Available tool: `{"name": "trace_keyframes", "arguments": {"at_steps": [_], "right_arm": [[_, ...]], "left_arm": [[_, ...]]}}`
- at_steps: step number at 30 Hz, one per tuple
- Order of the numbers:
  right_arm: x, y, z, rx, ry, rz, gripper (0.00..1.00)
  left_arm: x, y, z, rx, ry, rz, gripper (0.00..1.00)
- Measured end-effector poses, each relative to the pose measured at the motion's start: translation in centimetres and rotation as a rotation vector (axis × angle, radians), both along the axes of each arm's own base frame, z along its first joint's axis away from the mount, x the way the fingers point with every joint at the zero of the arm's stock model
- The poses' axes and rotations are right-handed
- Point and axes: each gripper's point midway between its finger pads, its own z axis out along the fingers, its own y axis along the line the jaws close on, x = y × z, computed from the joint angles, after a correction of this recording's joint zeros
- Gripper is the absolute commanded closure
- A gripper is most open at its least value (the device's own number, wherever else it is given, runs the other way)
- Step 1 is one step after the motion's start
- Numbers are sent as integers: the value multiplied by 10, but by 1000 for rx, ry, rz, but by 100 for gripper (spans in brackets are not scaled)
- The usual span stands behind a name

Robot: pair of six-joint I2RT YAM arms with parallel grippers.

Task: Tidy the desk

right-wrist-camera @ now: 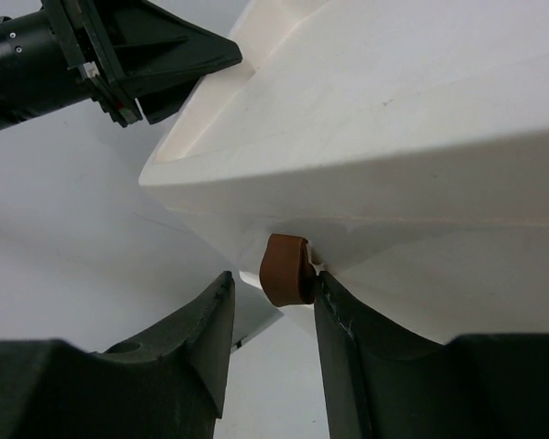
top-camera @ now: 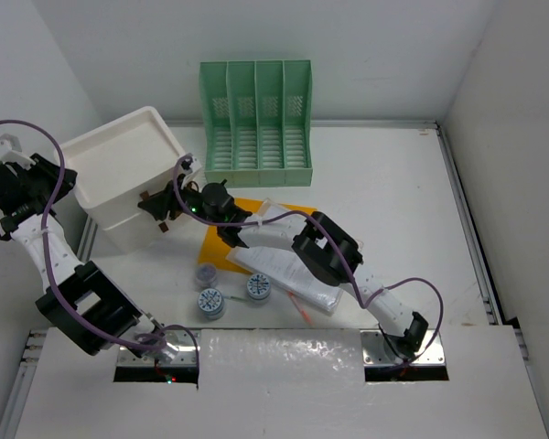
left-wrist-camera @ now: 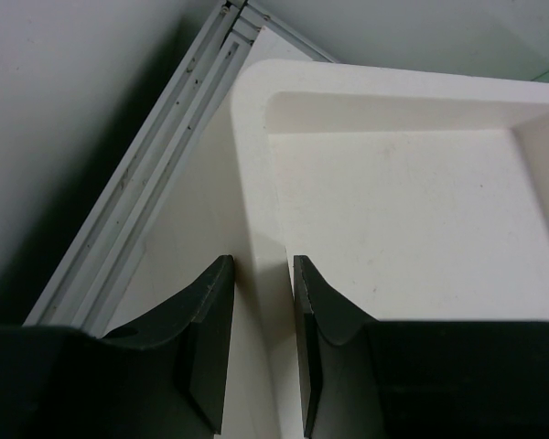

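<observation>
The white drawer box (top-camera: 128,169) stands at the back left of the desk (top-camera: 393,201). My left gripper (top-camera: 59,181) is shut on the box's left rim (left-wrist-camera: 256,183), one finger outside the wall and one inside (left-wrist-camera: 261,261). My right gripper (top-camera: 165,208) is at the box's front, where a small brown handle (right-wrist-camera: 286,268) sticks out under the rim. The handle sits between the open jaws (right-wrist-camera: 273,279). It touches the right finger (right-wrist-camera: 334,302), and a gap shows on the left side. The box's tray (left-wrist-camera: 412,210) holds nothing that I can see.
A green file organizer (top-camera: 256,119) stands to the right of the box. An orange folder (top-camera: 256,212), a white paper packet (top-camera: 288,274) and an orange pen (top-camera: 299,308) lie under the right arm. Three small round tubs (top-camera: 210,302) sit in front. A metal rail (left-wrist-camera: 156,174) edges the desk.
</observation>
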Motion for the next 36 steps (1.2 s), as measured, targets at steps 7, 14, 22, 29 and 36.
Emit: {"name": "trace_keyframes", "arguments": {"at_steps": [7,14,22,29,36], "right_arm": [[8,-2,-1,0,17,-41,87],[12,-3,-4,7,50,-87,100],[-7,-25,2,0,29,-93,100],[-45,-47,-3,-23,26,-51,100],[-75,-68,-3,-39,5,-30,100]], "left_arm": [[0,0,0,0,0,-1,100],[0,0,0,-2,-1,2,100],[2,0,0,-56,-8,31,100],[2,1,0,-93,-12,64,100],[2,2,0,-113,-13,80,100]]}}
